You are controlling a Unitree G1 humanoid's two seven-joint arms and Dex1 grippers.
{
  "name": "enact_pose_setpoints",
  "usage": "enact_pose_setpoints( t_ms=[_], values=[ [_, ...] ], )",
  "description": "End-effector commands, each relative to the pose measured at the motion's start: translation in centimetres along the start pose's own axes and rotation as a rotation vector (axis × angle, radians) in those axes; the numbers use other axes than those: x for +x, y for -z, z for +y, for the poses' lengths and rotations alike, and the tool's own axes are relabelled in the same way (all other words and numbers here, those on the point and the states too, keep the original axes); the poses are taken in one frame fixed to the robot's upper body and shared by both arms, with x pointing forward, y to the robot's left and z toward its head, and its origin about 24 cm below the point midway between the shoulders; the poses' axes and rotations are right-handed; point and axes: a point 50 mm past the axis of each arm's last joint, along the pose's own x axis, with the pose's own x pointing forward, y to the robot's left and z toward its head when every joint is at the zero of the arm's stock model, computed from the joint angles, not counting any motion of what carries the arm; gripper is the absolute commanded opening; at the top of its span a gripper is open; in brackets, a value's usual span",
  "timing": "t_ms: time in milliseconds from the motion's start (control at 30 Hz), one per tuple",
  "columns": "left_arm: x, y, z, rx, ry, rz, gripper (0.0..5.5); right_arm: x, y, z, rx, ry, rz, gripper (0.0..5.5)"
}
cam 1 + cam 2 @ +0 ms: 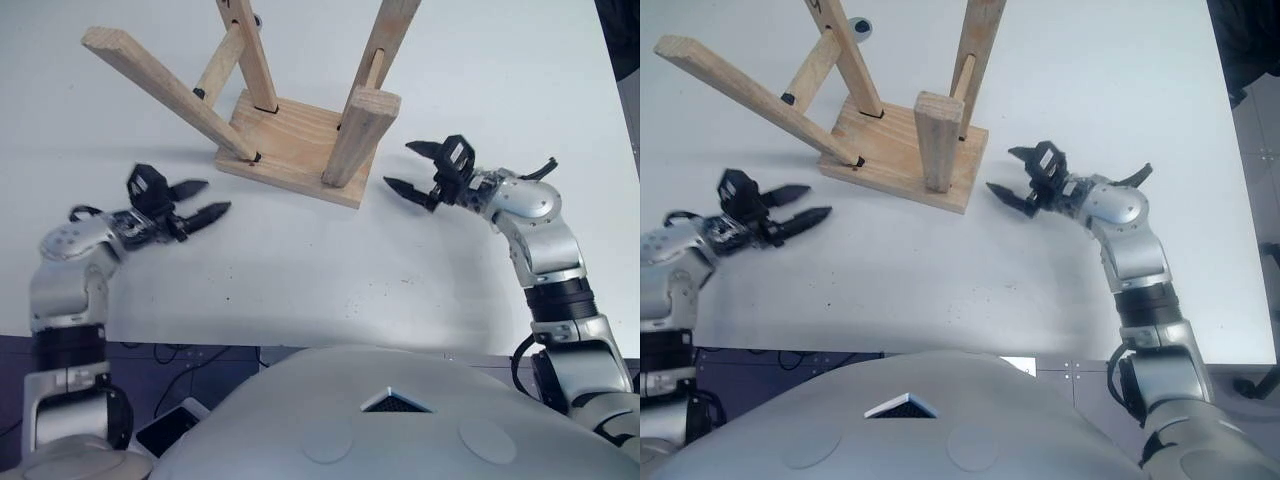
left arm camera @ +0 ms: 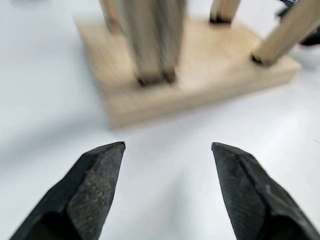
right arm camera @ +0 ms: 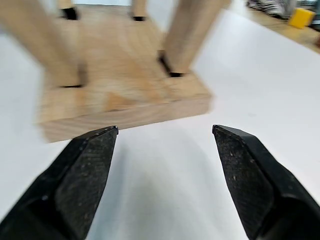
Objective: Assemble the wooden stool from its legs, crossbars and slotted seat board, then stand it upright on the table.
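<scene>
Left eye view, supplemented by the right eye and wrist views. We see the pale wooden stool in the upper middle of the frame, upside down on the white table: its flat rectangular slotted seat board lies on the tabletop and the square-section wooden legs rise from it. The nearest leg stands close to upright at the board's lower right corner; two more legs run past the top edge of the frame; the fourth, a long leg, leans steeply toward the upper left, its lower end meeting the board's left corner. A short wooden crossbar spans between the leaning leg and the one behind it. The left gripper, black with two pointed fingers, hangs at the left of the frame, below and left of the board, apart from it; we find its fingers spread well apart with nothing between them. The right gripper sits right of centre, just beside the nearest leg and the board's right end, touching neither; its fingers are likewise wide apart and hold nothing. In the right wrist view we see bare table between the fingertips and the board's edge.
</scene>
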Motion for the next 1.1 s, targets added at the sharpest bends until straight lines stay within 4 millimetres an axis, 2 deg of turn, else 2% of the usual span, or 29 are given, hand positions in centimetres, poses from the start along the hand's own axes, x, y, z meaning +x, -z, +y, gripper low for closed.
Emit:
enact_pose_setpoints(
  t_ms=[33,133,233,433,633,733,867,1100],
  values=[
    [1.0,-2.6,2.2,0.164,0.033,-0.042,3.17,0.3,-0.5,0.4,-0.031,-0.036,0.012,3.49],
    [2.9,-4.2,1.7,0.254,0.148,-0.098,3.17,0.4,-0.6,0.2,-0.035,-0.046,0.025,3.49],
    [4.1,-4.0,0.6,0.333,0.272,-0.086,3.17,0.0,-0.4,0.2,-0.038,-0.055,0.044,3.49],
    [3.3,-2.9,-2.0,0.325,0.391,-0.097,3.17,-0.8,-0.5,-0.1,-0.04,-0.074,0.045,3.49],
    [3.6,-3.0,-4.7,0.287,0.46,-0.13,3.17,-2.6,-0.6,0.1,-0.059,-0.169,0.052,3.49],
    [3.8,-2.8,-4.6,0.255,0.431,-0.141,3.17,-2.9,-0.5,-0.3,-0.074,-0.175,0.067,3.49],
    [3.7,-3.9,-4.5,0.213,0.411,-0.201,3.17,-3.1,-0.5,-0.2,-0.088,-0.199,0.074,3.49],
    [2.9,-4.3,-3.8,0.192,0.419,-0.189,3.17,-2.8,-1.9,-0.6,-0.065,-0.199,-0.039,3.49]
  ],
)
